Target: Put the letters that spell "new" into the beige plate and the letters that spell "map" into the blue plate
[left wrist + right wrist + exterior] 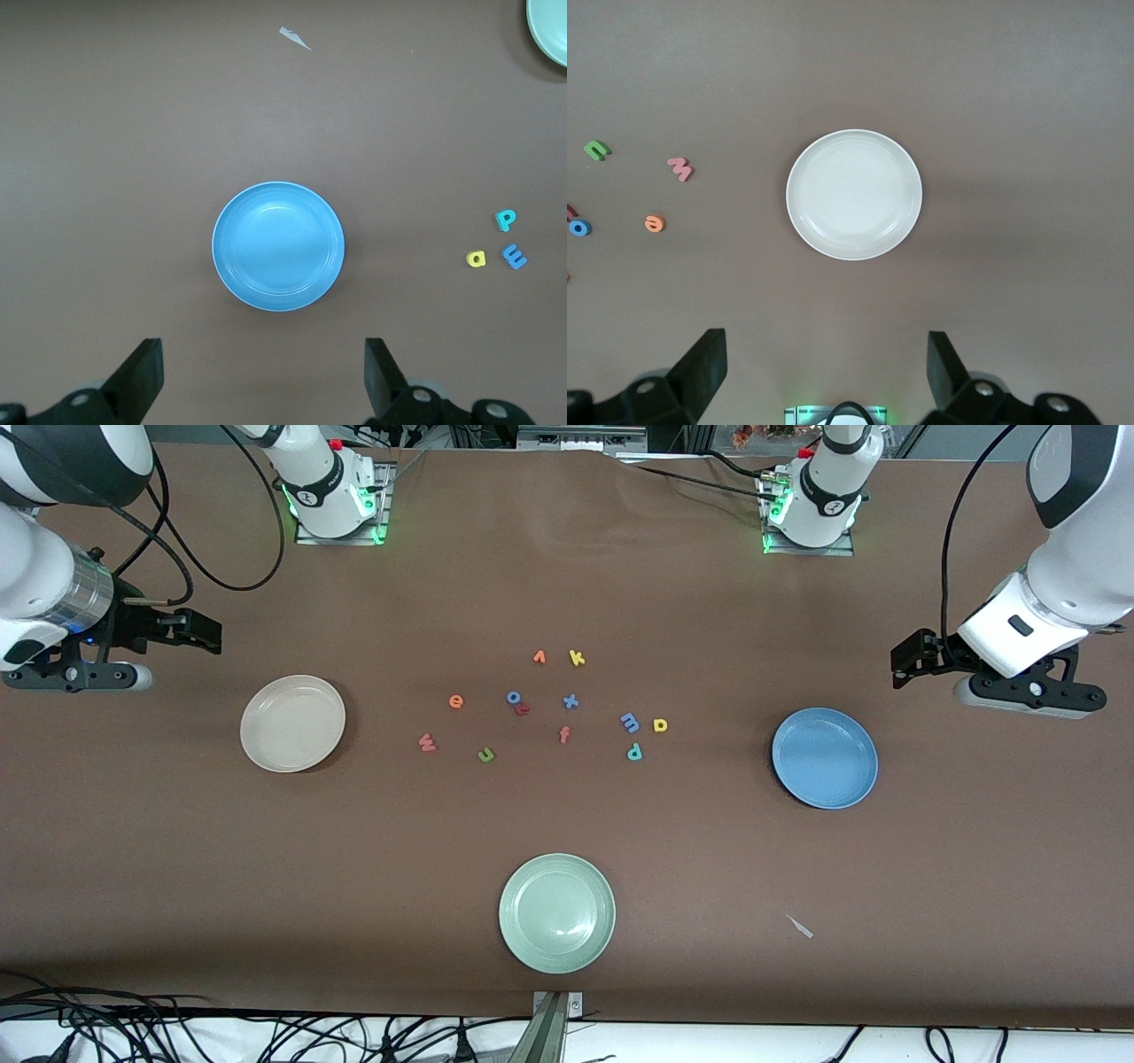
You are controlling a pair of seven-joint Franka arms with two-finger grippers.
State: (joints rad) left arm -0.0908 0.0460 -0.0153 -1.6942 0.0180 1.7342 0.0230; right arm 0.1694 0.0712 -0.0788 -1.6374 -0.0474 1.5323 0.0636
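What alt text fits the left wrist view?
A blue plate lies on the brown table under the open left tool. Beside it are letters p, a and m.

Plates: three in total. One beige plate [292, 724] lies below the right gripper [824, 376], one blue plate [824, 758] below the left gripper [264, 376], and one pale green plate [556, 912] lies well apart from both.

Foam letters: twelve in total, all between the two grippers.
- Orange or red-orange: three (e [455, 701], v [539, 657], f [564, 734]).
- Yellow: two (k [577, 658], a [660, 725]).
- Blue: three (o [513, 697], x [570, 701], m [629, 721]).
- Teal: one p [634, 752].
- Green: one n [485, 755].
- Pinkish-red: one w [427, 743].
- Dark red: one, beside the blue o.

Grippers: two, each with two fingers set wide apart.
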